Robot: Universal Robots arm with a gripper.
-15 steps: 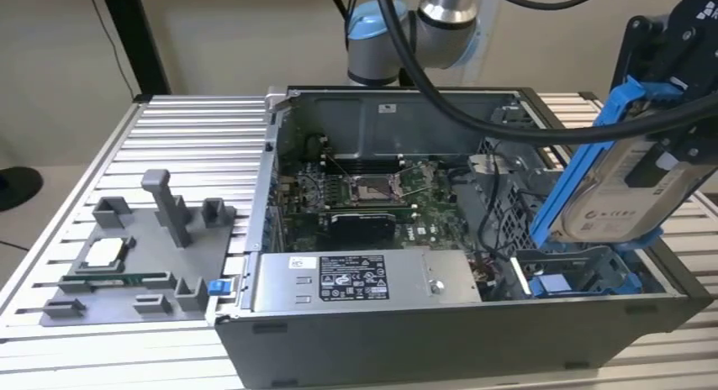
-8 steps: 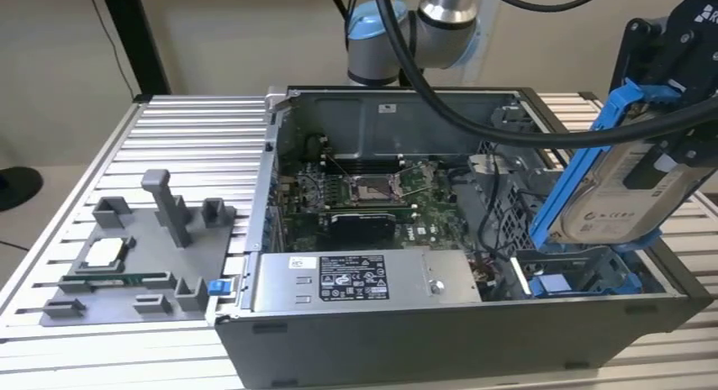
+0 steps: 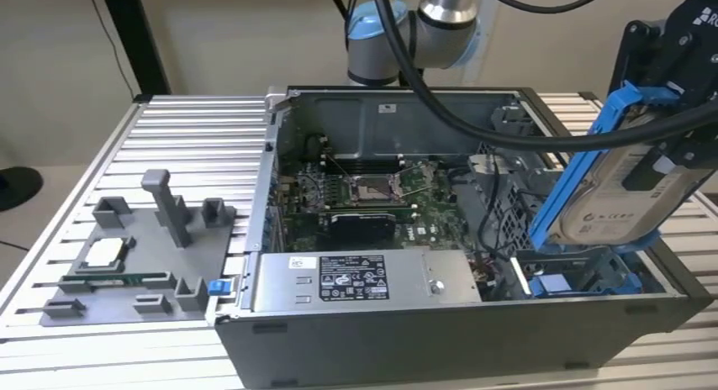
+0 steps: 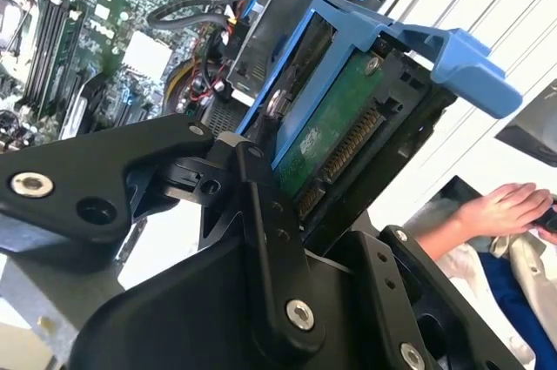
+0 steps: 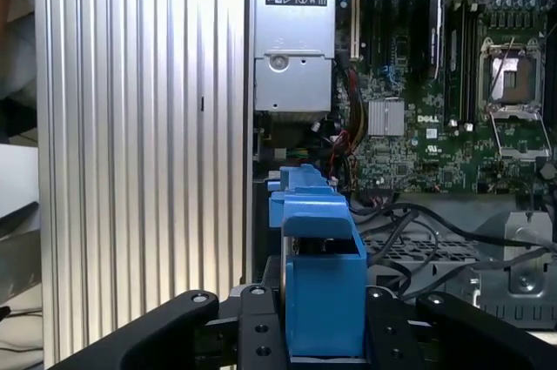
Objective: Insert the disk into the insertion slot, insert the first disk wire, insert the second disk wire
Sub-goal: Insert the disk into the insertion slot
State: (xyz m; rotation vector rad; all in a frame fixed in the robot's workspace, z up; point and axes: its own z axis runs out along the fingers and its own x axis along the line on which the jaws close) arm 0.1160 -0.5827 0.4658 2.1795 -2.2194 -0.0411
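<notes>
- Standing on the slatted metal table [image 3: 191, 138], the open computer case [image 3: 449, 339] is lying below me with its motherboard [image 3: 371, 192] showing.
- I am holding the disk [image 3: 615, 197] steeply tilted over the case's corner at the exterior view's right. Its lower end is hanging near the blue rails of the insertion slot [image 3: 578, 281] and is not yet seated in it.
- My gripper [image 5: 324, 335] is clamping the disk, with my black fingers [image 5: 261, 335] pressing on either side of its carrier in the first wrist view.
- The disk is showing a silver-grey face with a white label. It is turning a green circuit board towards the second wrist view, framed in bright blue plastic.
</notes>
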